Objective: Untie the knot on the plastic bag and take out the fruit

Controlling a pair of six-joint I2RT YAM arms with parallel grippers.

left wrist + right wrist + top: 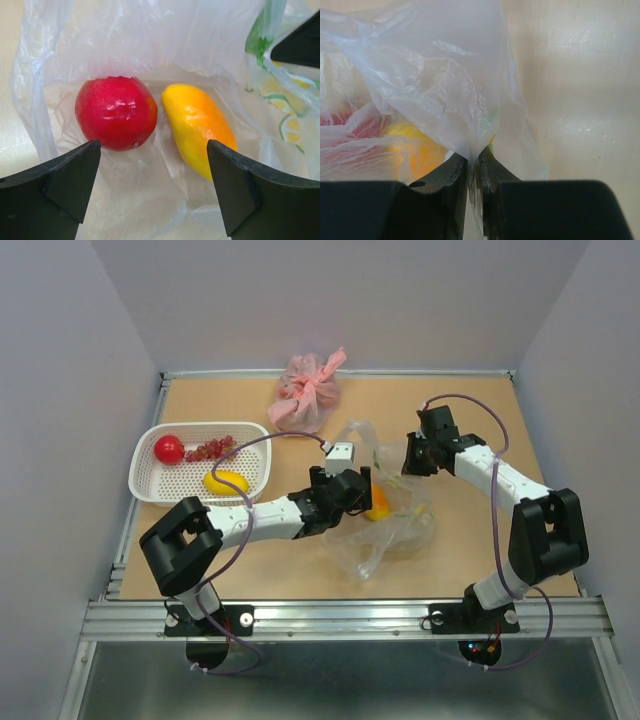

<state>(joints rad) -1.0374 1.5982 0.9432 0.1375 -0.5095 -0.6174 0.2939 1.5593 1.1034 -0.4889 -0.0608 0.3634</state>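
Our left gripper [154, 146] spread wide at plastic bag [150, 45] mouth; red fruit [116, 112] and orange fruit [197, 127] lay side by side inside. Beyond, right gripper [474, 161] pinched bag film. We judged knot undone, removal underway. Next move called for centring on one fruit, closing. Far left, basket [170, 483] held three.

The plastic bag [385, 530] lies in the middle, between the left gripper [362, 490] and the right gripper [408, 455], with the left fruit [116, 113] and the right fruit [197, 127] side by side inside it. The basket [160, 480] sits to the left (three more fruits [226, 481] in it), and the tied bag [305, 395] lies behind, at the back
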